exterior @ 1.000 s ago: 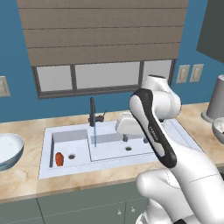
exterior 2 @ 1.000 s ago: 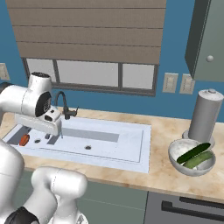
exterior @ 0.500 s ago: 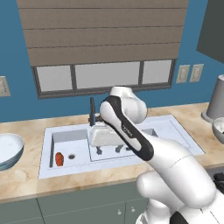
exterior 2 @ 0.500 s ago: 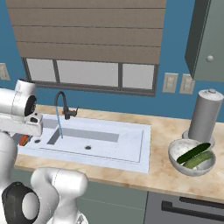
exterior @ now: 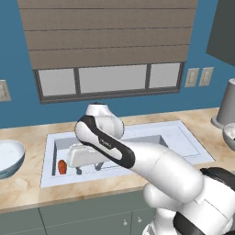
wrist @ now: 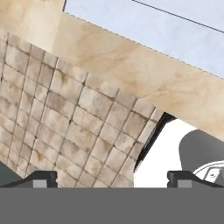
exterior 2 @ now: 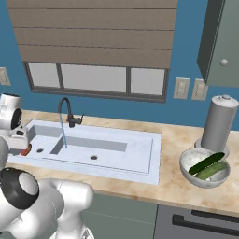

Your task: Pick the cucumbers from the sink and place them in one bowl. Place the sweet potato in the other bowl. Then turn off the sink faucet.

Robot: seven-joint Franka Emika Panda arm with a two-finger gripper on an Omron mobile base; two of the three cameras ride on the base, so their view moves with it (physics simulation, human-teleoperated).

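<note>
Since a second ago the arm has been swung from the middle of the sink (exterior: 193, 147) over to its small left basin, and the gripper (exterior: 87, 168) is still high, tilted toward the front counter edge. The jaws are spread to their widest and nothing is held between them; in the hand view the two fingertips (wrist: 41, 178) are seen far apart with only floor tile and counter edge beyond. Both cucumbers (exterior 2: 209, 166) are already laid in the grey bowl (exterior 2: 188, 159) on the right of the counter, next to the tall grey canister (exterior 2: 217, 122). The sweet potato is left in the small basin, and the wide white bowl (exterior: 6, 157) is waiting on the counter just left of the sink. Water is seen running from the faucet (exterior 2: 66, 112). For a sound pick, the hand should probably be turned downward and centred over the sweet potato, the jaws set across its short width and lowered fully before being closed, the basin wall being avoided.
</note>
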